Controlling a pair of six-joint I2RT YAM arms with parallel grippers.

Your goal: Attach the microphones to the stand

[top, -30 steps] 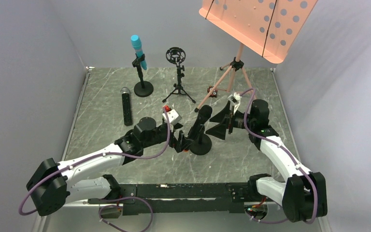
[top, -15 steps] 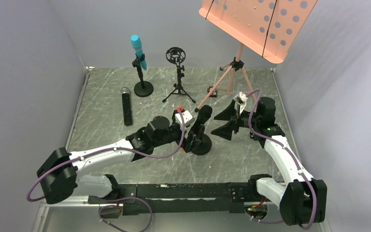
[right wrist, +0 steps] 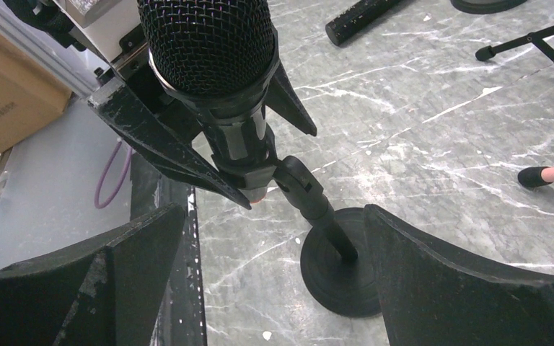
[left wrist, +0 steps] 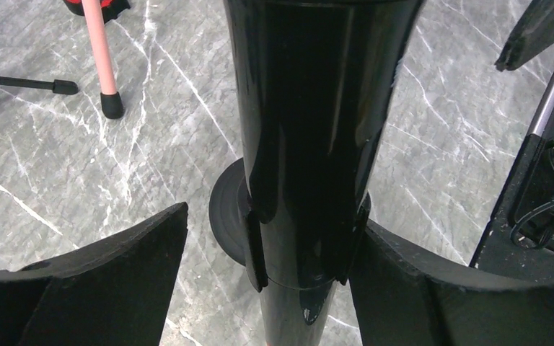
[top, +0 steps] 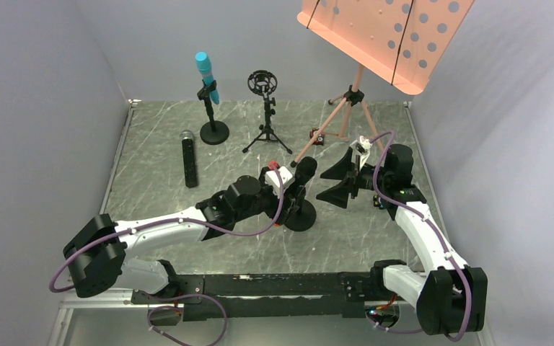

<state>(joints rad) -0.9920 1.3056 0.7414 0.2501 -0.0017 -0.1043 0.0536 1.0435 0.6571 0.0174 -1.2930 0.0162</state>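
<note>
The long black mic (top: 301, 180) with an orange end sits tilted in the clip of a round-base stand (top: 301, 216). My left gripper (top: 287, 199) is open and straddles its lower body. In the left wrist view the mic (left wrist: 310, 130) fills the gap: the right finger (left wrist: 433, 288) touches the clip and the left finger (left wrist: 101, 281) stands apart. My right gripper (top: 335, 182) is open and empty just right of the mic and faces its mesh head (right wrist: 205, 43). The cyan mic (top: 206, 76) sits in a stand at the back left. The silver-headed black mic (top: 188, 160) lies on the table.
An empty shock-mount tripod stand (top: 263, 108) stands at the back centre. A pink music stand (top: 382, 36) rises at the back right, its legs (top: 317, 140) reaching close behind the grippers. Grey walls close in the table on three sides.
My left arm has moved a little right and down, bringing its fingers around the black mic. My right gripper has drawn back a little to the right.
</note>
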